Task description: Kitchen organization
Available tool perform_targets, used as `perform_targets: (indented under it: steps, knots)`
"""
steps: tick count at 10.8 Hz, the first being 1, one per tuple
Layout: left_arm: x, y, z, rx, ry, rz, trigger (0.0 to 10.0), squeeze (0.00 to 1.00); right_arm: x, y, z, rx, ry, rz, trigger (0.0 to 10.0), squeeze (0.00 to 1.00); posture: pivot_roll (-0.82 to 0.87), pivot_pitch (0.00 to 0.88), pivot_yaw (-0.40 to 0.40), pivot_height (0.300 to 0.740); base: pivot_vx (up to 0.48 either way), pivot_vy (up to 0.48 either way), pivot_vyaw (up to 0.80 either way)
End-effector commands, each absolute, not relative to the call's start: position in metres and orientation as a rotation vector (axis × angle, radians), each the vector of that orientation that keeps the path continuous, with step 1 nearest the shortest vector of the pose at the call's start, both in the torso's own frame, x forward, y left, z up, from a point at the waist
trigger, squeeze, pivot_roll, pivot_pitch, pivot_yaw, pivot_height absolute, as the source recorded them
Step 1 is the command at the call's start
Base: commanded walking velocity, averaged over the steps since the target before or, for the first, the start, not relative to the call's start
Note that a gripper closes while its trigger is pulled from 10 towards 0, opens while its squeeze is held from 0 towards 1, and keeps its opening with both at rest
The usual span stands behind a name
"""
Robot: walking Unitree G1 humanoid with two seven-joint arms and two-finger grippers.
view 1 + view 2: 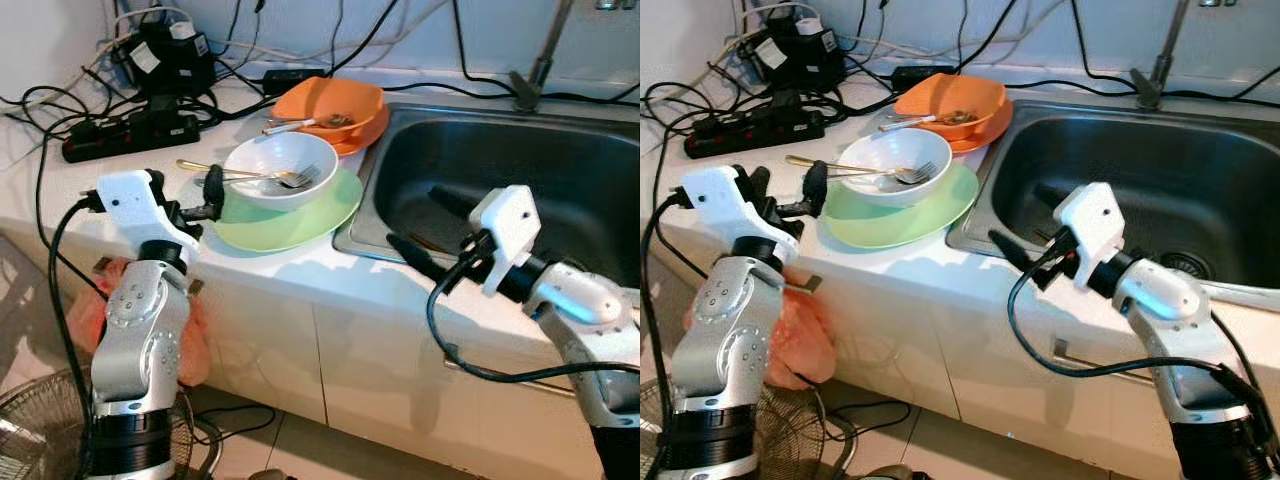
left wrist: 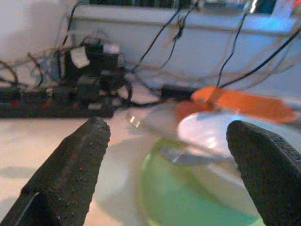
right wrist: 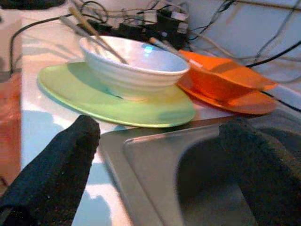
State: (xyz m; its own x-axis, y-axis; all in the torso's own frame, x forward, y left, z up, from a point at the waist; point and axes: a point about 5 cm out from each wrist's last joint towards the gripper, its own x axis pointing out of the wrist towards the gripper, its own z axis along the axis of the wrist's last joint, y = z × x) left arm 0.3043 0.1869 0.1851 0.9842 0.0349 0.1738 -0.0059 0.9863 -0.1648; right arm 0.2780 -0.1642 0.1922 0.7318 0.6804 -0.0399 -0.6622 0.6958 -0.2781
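Note:
A white bowl (image 1: 278, 160) holding a fork (image 1: 296, 179) and a gold-handled utensil sits on a light green plate (image 1: 310, 214) on the white counter. Behind it an orange bowl (image 1: 335, 100) with cutlery rests on an orange plate (image 1: 362, 135) beside the steel sink (image 1: 560, 170). My left gripper (image 1: 204, 200) is open at the green plate's left rim, level with the bowl; the plate and bowl (image 2: 211, 134) lie beyond its fingertips, to the right. My right gripper (image 1: 430, 228) is open over the sink's front left corner, pointing toward the dishes (image 3: 136, 63).
A black power strip (image 1: 130, 135), adapters and tangled cables crowd the counter's back left. The faucet (image 1: 535, 70) stands behind the sink. Below the counter's front edge are white cabinet doors, a pink plastic bag (image 1: 85, 315) and a floor fan (image 1: 40, 420).

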Motion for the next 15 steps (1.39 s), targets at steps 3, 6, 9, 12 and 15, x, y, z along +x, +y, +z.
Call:
perform_targets:
  steps: [3,6,9,12,15]
  knots:
    - [0.316,0.182,0.183,-0.229,-0.16,-0.048,10.0,0.0,0.274,-0.154,0.194,-0.287,-0.087,0.781,10.0,0.0,0.09,0.038,0.108,0.74,0.0,0.0,0.0]
    - [0.328,0.175,0.193,-0.422,-0.197,-0.095,10.0,0.0,0.273,-0.153,0.195,-0.297,-0.093,0.782,10.0,0.0,0.08,0.04,0.109,0.74,0.0,0.0,0.0]
    - [0.336,0.181,0.181,-0.568,-0.128,-0.053,10.0,0.0,0.272,-0.153,0.195,-0.307,-0.091,0.78,10.0,0.0,0.07,0.044,0.109,0.74,0.0,0.0,0.0]
    - [0.339,0.183,0.181,-0.583,-0.129,-0.058,10.0,0.0,0.271,-0.152,0.195,-0.31,-0.09,0.786,10.0,0.0,0.07,0.046,0.11,0.74,0.0,0.0,0.0]
    - [0.344,0.177,0.18,-0.687,-0.113,-0.088,2.6,0.0,0.263,-0.146,0.191,-0.299,-0.059,0.858,10.0,0.0,0.07,0.046,0.113,0.74,0.0,0.0,0.0]
